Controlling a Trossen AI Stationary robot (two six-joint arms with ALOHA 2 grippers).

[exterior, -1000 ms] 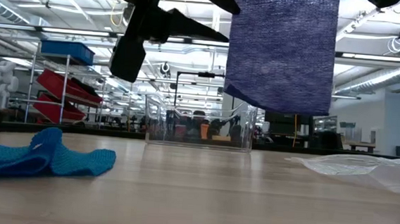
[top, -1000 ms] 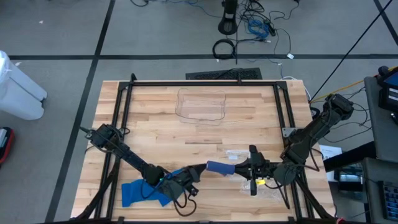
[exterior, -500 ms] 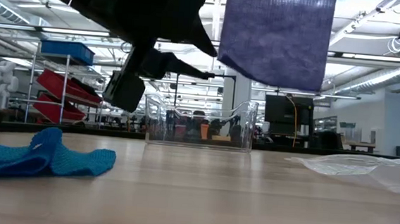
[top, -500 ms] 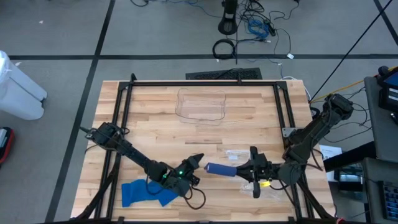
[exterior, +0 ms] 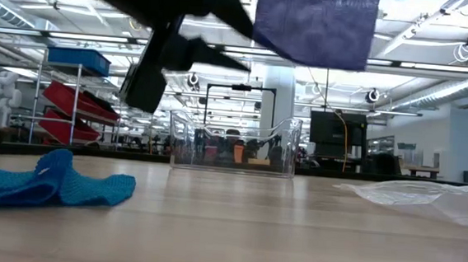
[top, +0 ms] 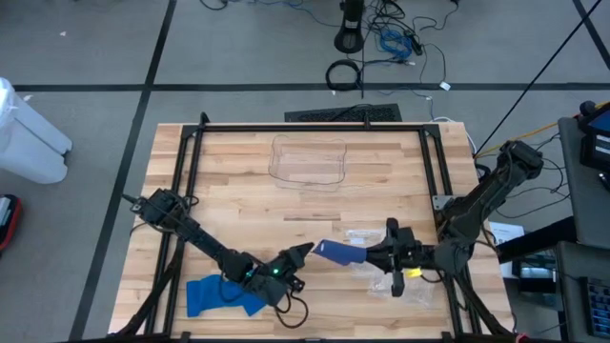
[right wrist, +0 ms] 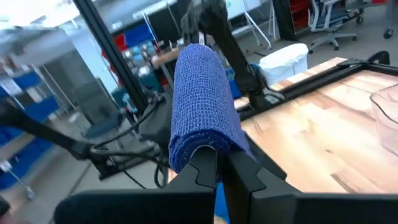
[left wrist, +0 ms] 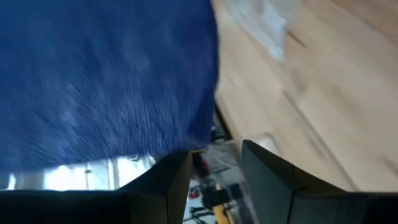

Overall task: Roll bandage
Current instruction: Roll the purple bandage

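A dark blue bandage roll (top: 338, 252) hangs in the air over the table's near middle, high in the low view (exterior: 316, 25). My right gripper (top: 370, 255) is shut on its right end. My left gripper (top: 305, 250) stands open just left of the roll's free end. In the left wrist view the blue roll (left wrist: 106, 81) fills the space ahead of the gripper (left wrist: 214, 152). I cannot tell whether a fingertip touches it. A light blue cloth (top: 224, 295) lies crumpled on the table at the near left. My right gripper holds the bandage roll by its right end (right wrist: 205, 140), which arches over the shut fingertips (right wrist: 205, 168); whether they pinch a layer or sit inside the roll is hidden by the bandage. The fingers come level from the table's right, along the roll. The roll sticks out leftward, clear of the table.
A clear plastic container (top: 308, 162) stands at the far middle of the table. Crinkled clear wrappers lie by the right gripper (top: 367, 235) and at the near right (top: 415, 293). A black frame (top: 191, 171) runs around the tabletop.
My right gripper has risen a little, lifting the bandage roll higher above the table. My left gripper has moved a little; its fingertips, which were at the roll's left end, now stand just short of it.
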